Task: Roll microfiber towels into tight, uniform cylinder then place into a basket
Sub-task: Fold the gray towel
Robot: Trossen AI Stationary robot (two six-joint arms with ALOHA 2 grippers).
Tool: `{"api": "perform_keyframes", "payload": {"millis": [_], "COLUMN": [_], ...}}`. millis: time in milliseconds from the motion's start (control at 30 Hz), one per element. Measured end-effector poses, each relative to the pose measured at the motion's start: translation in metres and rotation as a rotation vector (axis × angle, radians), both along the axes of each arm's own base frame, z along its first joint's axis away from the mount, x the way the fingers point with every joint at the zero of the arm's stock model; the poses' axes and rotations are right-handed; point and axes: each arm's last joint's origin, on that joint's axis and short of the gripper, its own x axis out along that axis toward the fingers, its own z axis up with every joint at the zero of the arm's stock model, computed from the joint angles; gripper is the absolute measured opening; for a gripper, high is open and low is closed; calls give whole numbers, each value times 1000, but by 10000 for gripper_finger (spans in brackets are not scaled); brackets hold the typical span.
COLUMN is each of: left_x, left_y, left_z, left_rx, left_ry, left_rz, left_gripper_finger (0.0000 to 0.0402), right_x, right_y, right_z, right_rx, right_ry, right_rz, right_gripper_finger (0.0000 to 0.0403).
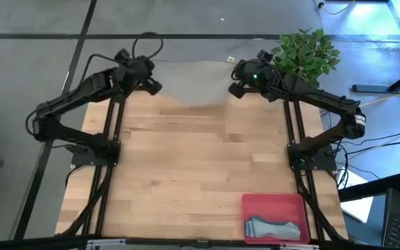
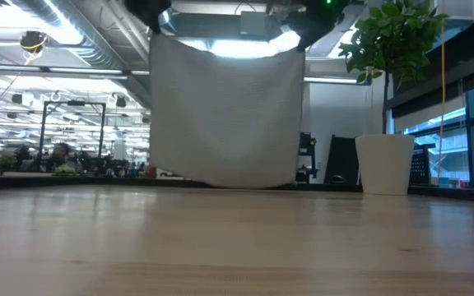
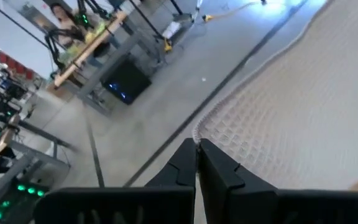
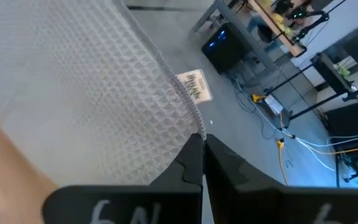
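The pale grey towel hangs as a flat sheet between my two grippers over the table's far edge, and its lower edge is down at table height. From above the towel shows spread between the arms. My left gripper and my right gripper are each shut on an upper corner. A white tag sits on the towel's edge near my right gripper. The teal-blue towel lies rolled up in the pink basket at the near right. My left gripper pinches the towel's upper corner between its two shut fingers. The towel hangs below it, spread flat toward the other gripper. My right gripper pinches the other upper corner between its two shut fingers, just beside the tagged edge. The towel hangs below it.
A potted plant stands at the far right corner, close behind my right arm; its white pot shows in the low view. The bare wooden tabletop stretches between the arms' bases.
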Motion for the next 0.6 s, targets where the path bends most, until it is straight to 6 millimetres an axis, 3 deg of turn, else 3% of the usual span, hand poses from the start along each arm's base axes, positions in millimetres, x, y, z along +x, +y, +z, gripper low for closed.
{"api": "perform_keyframes", "payload": {"millis": [233, 433, 600], "left_x": [1, 1, 7], "left_y": [2, -10, -23], "left_z": [-26, -54, -87], "left_rx": [-143, -276, -398], "left_ry": [76, 134, 181], "left_rz": [-77, -99, -154], "left_gripper_finger": [0, 0, 0], "right_x": [-4, -4, 0], "right_y": [11, 32, 48], "right_z": [-13, -28, -53], "right_rx": [138, 348, 497], "right_ry": [62, 81, 111], "right_rz": [34, 122, 201], "right_gripper_finger": [5, 5, 5]}}
